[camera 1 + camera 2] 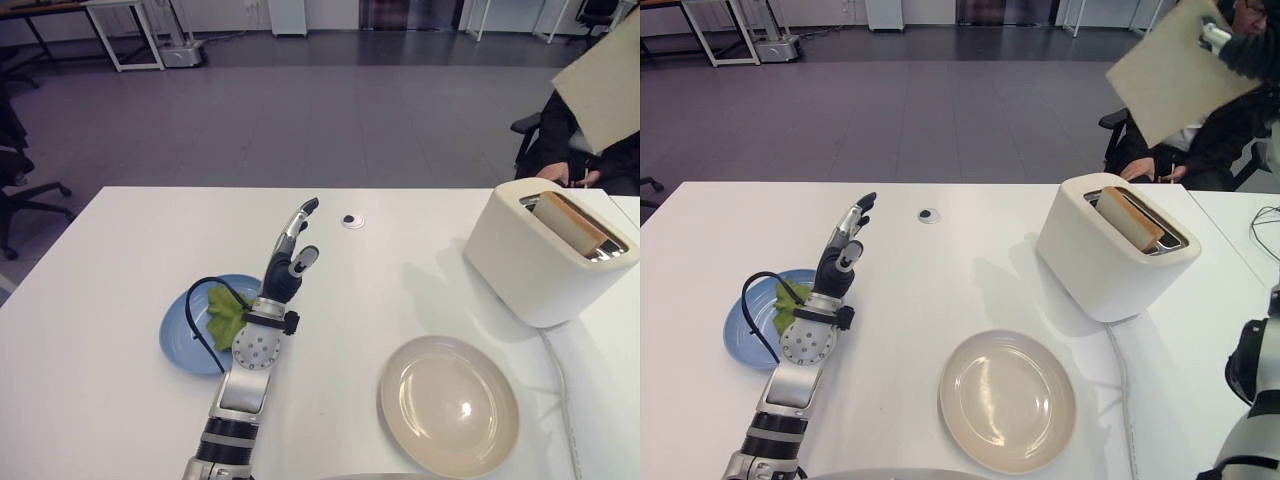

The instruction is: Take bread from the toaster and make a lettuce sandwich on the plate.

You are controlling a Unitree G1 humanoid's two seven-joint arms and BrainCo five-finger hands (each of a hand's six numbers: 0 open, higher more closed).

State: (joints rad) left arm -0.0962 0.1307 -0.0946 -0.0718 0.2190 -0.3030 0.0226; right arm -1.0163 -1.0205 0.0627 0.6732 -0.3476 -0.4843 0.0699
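I see the white toaster standing on the bench at my right, with one bread slice upright in its slot. The cream plate in front of it is bare. The blue plate at my left holds the lettuce. My left hand stands raised just beside the blue plate, fingers stretched wide and holding nothing. My right hand is up high at the far right, pinched on a flat tan slice.
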